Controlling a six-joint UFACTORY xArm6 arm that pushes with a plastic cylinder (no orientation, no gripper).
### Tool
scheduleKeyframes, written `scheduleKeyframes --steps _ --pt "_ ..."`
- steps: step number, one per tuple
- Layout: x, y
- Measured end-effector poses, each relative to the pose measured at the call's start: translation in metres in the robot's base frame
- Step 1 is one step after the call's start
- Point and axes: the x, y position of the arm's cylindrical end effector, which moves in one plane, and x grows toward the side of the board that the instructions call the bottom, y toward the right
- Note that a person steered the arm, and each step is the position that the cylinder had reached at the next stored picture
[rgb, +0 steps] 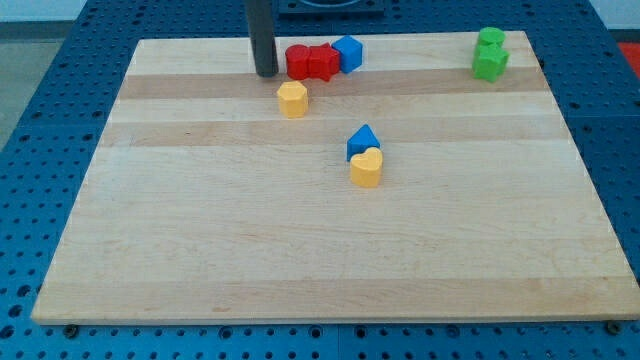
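My tip (266, 73) rests on the wooden board near the view's top, just left of a red block (298, 62), with a small gap between them. A second red block (322, 62) touches the first, and a blue block (348, 52) sits against that one on the right. Below and right of the tip lies a yellow hexagonal block (292, 100). Near the board's middle, a blue triangular block (363, 141) touches a yellow heart-shaped block (367, 168) just below it.
Two green blocks (491, 55) stand together at the board's top right corner. The wooden board (200, 240) lies on a blue perforated table (40, 130), which shows on all sides.
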Motion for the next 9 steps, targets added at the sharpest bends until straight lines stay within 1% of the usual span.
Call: scheduleKeyframes --steps 1,2,3,4,5,9 --pt "0.044 -0.004" --pt "0.077 -0.002" --pt "0.083 0.021" --pt "0.083 0.05" --pt "0.077 0.058" --pt "0.047 0.063"
